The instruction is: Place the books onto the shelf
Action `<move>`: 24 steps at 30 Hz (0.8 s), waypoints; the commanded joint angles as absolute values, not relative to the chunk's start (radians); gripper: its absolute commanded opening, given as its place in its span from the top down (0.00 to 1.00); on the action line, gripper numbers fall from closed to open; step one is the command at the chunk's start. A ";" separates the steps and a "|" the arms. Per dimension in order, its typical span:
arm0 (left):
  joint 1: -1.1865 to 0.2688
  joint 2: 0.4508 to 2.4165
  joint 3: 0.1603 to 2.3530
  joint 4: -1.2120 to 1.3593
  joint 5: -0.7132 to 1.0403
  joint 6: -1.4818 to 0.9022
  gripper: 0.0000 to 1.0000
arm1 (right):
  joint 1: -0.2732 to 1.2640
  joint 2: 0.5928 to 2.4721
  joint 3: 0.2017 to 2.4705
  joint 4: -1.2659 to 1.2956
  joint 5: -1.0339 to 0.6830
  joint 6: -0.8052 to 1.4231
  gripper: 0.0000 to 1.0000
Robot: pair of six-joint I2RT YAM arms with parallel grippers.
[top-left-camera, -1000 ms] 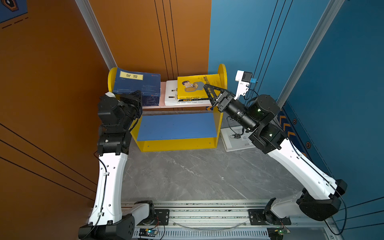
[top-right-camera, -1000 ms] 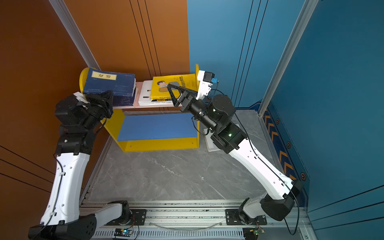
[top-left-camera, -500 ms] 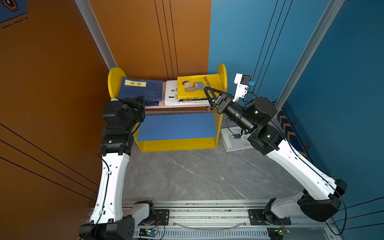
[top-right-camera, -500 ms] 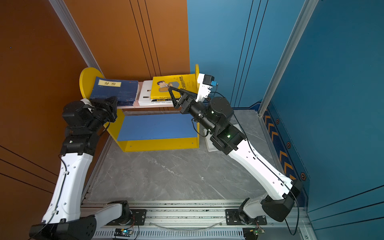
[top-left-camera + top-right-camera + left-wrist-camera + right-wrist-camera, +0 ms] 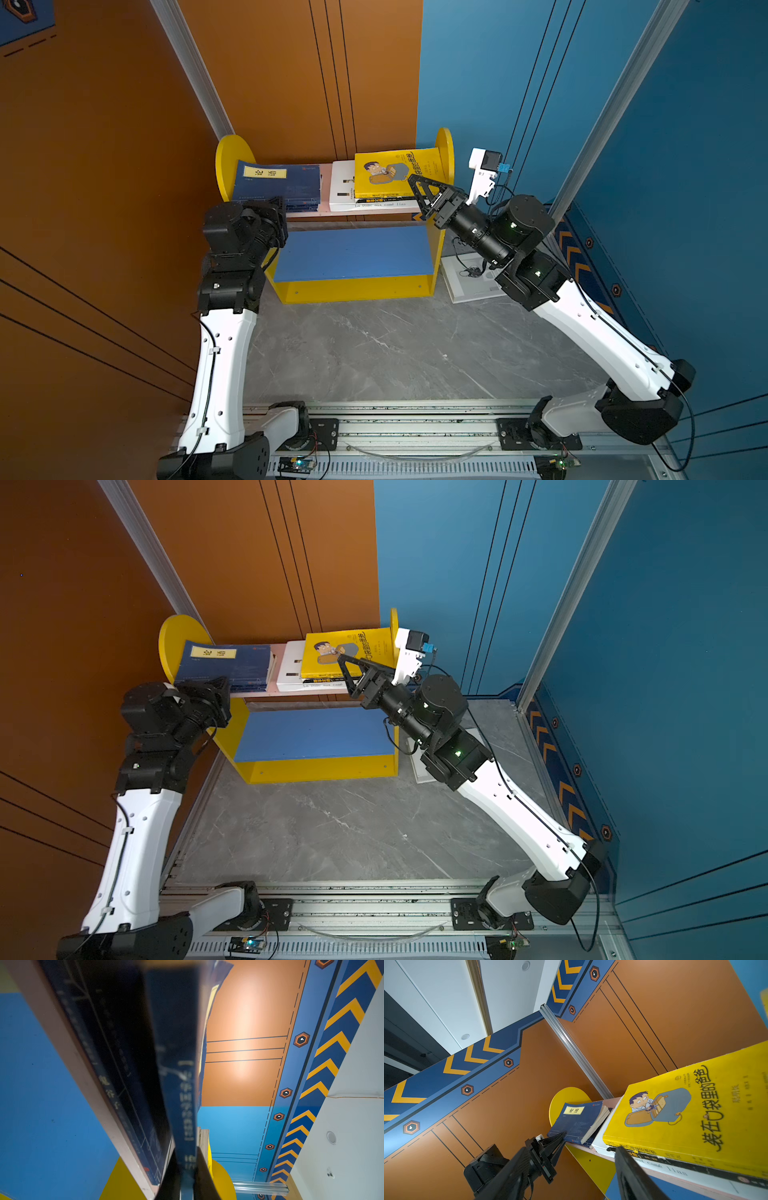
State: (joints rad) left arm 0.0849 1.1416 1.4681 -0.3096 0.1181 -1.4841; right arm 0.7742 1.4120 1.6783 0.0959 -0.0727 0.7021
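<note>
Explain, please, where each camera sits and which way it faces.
Top views: overhead behind the robot, looking down at the shelf; left arm and right arm show.
Left wrist: on the left arm, looking along the left hand at the navy book; fingers show.
Right wrist: on the right arm, facing the yellow book; both fingers of the right hand show.
Shared: both wrist views catch the navy book.

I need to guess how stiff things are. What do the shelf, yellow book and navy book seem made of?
The shelf looks like painted wood board: flat matte panels, screw holes in its yellow base strip. The yellow book seems a paperback with a smooth printed card cover. The navy book looks like softer paper: in the right wrist view its cover bows and page edges fan.
</note>
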 commanded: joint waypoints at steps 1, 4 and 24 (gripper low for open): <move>0.088 1.142 1.506 -0.306 0.076 -1.478 1.00 | 0.769 1.382 1.670 0.088 -0.051 0.681 0.33; 0.089 1.152 1.514 -0.312 0.072 -1.473 1.00 | 0.768 1.379 1.666 0.087 -0.050 0.681 0.33; 0.116 1.177 1.624 -0.487 0.100 -1.451 0.35 | 0.741 1.324 1.559 0.152 0.009 0.701 0.33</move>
